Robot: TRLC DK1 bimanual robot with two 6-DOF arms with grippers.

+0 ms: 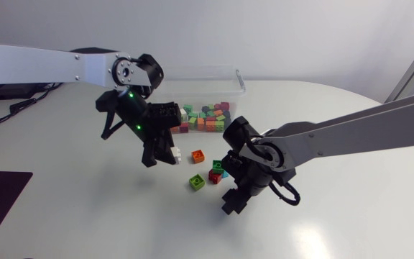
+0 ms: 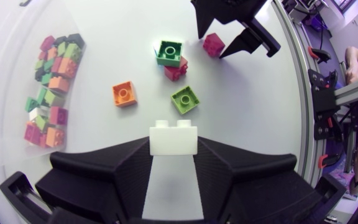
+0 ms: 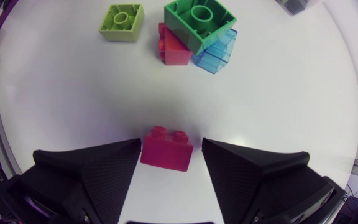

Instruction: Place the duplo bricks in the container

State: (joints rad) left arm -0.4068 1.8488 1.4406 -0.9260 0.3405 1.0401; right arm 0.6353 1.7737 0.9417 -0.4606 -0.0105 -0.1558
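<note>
Left wrist view gives you the left gripper (image 2: 174, 148) clamped on a white brick (image 2: 173, 134), near the clear container (image 1: 237, 78), which holds a heap of bricks (image 1: 205, 116). Your right gripper (image 3: 171, 148) has its jaws apart around a magenta brick (image 3: 165, 152) lying on the table. An orange brick (image 1: 198, 155), a lime brick (image 3: 122, 20) and a green-red-blue cluster (image 3: 197, 25) lie loose nearby.

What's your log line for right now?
left hand: shut on white brick | right hand: open, straddling magenta brick | container: partly filled
</note>
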